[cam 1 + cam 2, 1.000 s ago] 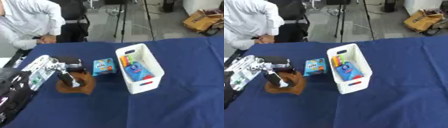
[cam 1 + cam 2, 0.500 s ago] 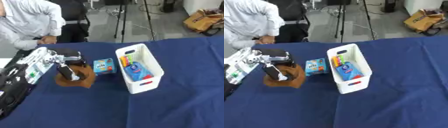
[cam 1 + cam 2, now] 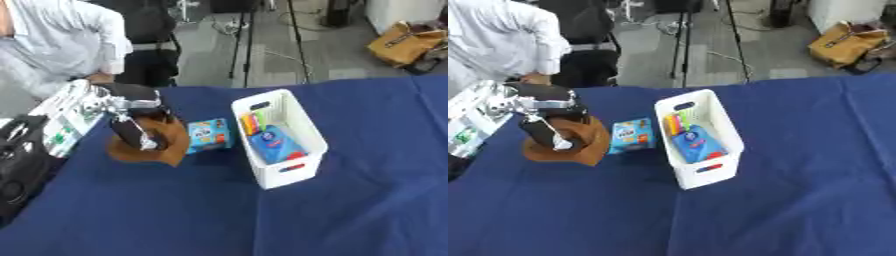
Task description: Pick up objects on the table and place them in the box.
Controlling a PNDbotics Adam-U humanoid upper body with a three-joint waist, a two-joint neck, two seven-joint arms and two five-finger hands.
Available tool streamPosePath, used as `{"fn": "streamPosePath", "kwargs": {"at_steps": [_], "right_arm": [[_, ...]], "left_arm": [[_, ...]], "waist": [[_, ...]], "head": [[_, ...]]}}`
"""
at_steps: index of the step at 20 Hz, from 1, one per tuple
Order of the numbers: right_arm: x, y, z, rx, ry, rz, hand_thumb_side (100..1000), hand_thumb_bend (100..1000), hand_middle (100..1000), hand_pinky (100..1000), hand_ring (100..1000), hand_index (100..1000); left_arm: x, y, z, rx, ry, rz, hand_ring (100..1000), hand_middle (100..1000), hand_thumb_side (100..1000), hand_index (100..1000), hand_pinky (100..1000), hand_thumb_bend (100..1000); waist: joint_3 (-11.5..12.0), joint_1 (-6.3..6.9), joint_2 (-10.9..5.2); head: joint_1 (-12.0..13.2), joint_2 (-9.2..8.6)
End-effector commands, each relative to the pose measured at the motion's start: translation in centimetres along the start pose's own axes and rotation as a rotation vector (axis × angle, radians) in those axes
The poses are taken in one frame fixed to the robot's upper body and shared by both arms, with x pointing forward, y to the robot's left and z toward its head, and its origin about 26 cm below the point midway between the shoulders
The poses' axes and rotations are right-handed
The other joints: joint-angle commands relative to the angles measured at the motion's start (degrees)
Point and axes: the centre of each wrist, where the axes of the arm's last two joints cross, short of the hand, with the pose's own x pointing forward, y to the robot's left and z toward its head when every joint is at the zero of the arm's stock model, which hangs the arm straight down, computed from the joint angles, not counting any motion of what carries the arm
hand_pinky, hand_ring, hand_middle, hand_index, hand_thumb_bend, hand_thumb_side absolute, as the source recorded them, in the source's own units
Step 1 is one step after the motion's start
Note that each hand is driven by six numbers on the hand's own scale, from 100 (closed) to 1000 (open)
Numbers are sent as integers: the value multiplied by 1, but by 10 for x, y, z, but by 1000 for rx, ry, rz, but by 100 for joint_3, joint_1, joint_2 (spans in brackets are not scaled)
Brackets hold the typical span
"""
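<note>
A brown hat-like thing (image 3: 162, 145) hangs just above the blue tablecloth at the left, tilted, with my left hand (image 3: 133, 131) shut on its crown. To its right a blue snack packet (image 3: 209, 135) lies flat on the cloth. A white box (image 3: 302, 150) stands right of the packet; inside it are a blue packet (image 3: 275, 145) and some orange and yellow items. My right hand shows in neither view.
The blue-covered table (image 3: 350, 210) stretches wide to the right and front. A person in a light shirt (image 3: 61, 45) sits at the far left edge. A tripod and a brown bag (image 3: 407, 42) are on the floor beyond the table.
My left hand has lifted the brown thing almost straight up. The view has also shifted a little.
</note>
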Motion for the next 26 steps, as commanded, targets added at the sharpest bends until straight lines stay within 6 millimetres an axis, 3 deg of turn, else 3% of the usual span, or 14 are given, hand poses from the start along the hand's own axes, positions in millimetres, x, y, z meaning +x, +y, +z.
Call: {"fn": "streamPosePath", "kwargs": {"at_steps": [1, 16, 26], "right_arm": [[3, -2, -10, -20, -34, -10, 573, 100, 618, 753, 709, 579], [2, -3, -10, -14, -34, -8, 576, 100, 618, 754, 710, 581], [3, -3, -9, -13, -33, -10, 579, 100, 618, 754, 711, 596]], "left_arm": [[-4, 26, 18, 53, 25, -33, 358, 463, 142, 624, 246, 116], [28, 78, 11, 138, -55, -86, 346, 453, 147, 620, 242, 100], [43, 98, 3, 166, -94, -92, 333, 440, 152, 613, 236, 100]], "waist": [[4, -16, -158], [-50, 0, -189], [-105, 10, -214]], "head": [[18, 44], [67, 96], [83, 72]]}}
